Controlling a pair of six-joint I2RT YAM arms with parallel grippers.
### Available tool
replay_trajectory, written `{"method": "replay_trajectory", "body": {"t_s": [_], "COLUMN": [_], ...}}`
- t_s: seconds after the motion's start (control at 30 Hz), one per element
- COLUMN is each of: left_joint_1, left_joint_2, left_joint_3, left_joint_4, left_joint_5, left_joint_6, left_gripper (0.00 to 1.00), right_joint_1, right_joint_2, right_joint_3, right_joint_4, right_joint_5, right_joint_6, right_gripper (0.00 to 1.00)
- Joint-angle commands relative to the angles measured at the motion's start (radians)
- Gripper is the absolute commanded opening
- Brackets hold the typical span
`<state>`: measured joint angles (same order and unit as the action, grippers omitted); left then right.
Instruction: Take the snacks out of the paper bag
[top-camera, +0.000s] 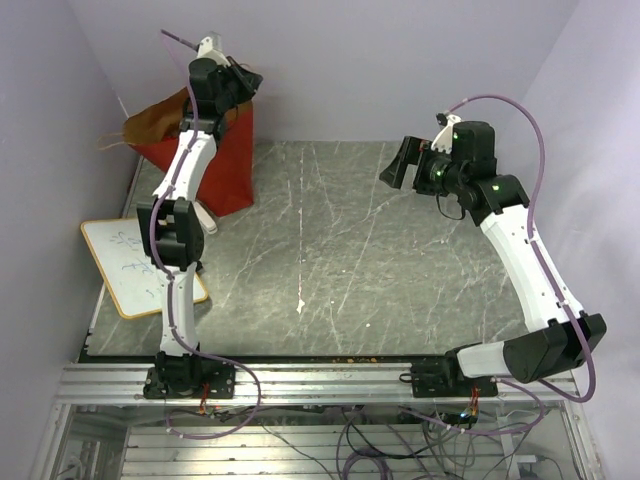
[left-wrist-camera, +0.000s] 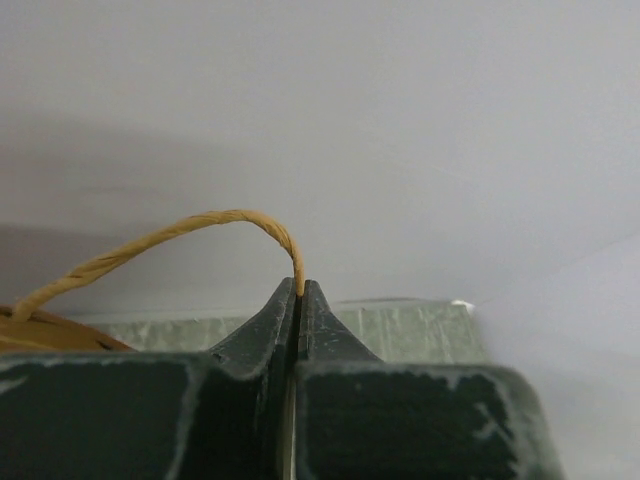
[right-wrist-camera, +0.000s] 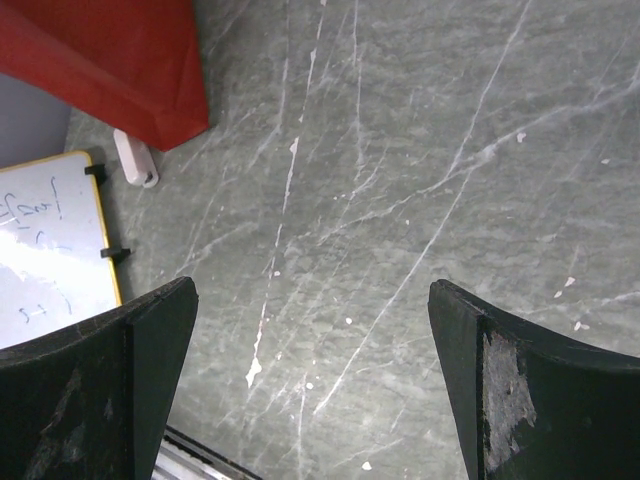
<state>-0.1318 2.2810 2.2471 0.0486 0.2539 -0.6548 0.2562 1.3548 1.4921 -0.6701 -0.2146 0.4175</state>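
Nearest me, the whiteboard (top-camera: 125, 265) lies at the table's (top-camera: 380, 270) left edge. The right tool (right-wrist-camera: 310, 290) hangs wide open mid-table, holding nothing. Far back left, the left tool (left-wrist-camera: 300, 290) pinches the paper bag's (top-camera: 225, 160) twine handle (left-wrist-camera: 200, 225). No snacks are out; presumably all remain inside.

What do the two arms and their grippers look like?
The left arm and right arm have white shells and black joints, each with a thin purple cable. Green lights dot the right one. The left gripper and right gripper are dark and scuffed.
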Motion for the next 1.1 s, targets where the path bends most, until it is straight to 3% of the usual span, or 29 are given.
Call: {"method": "replay_trajectory", "body": {"t_s": [0.0,0.27,1.07], "left_joint_1": [-0.065,-0.124,-0.475], "left_joint_2": [-0.146,-0.32,-0.621], "left_joint_3": [-0.054,-0.279,-0.626], "left_joint_4": [0.05,0.075,0.032], "left_joint_5": [0.066,0.056,-0.046], "left_joint_6": [-0.028,-0.066,-0.149], "left_gripper": [0.07,0.07,0.07], "right_joint_1": [-0.007,-0.007,-0.006], "right_joint_2": [0.003,0.002,-0.036], "right_joint_3": [0.031,0.025,0.025], "right_joint_4": [-0.005,0.007,-0.039], "right_joint_5": [-0.029,-0.06,-0.014], "right_joint_6": [0.024,0.053,0.083], "right_gripper": [1.0,1.0,1.0]}}
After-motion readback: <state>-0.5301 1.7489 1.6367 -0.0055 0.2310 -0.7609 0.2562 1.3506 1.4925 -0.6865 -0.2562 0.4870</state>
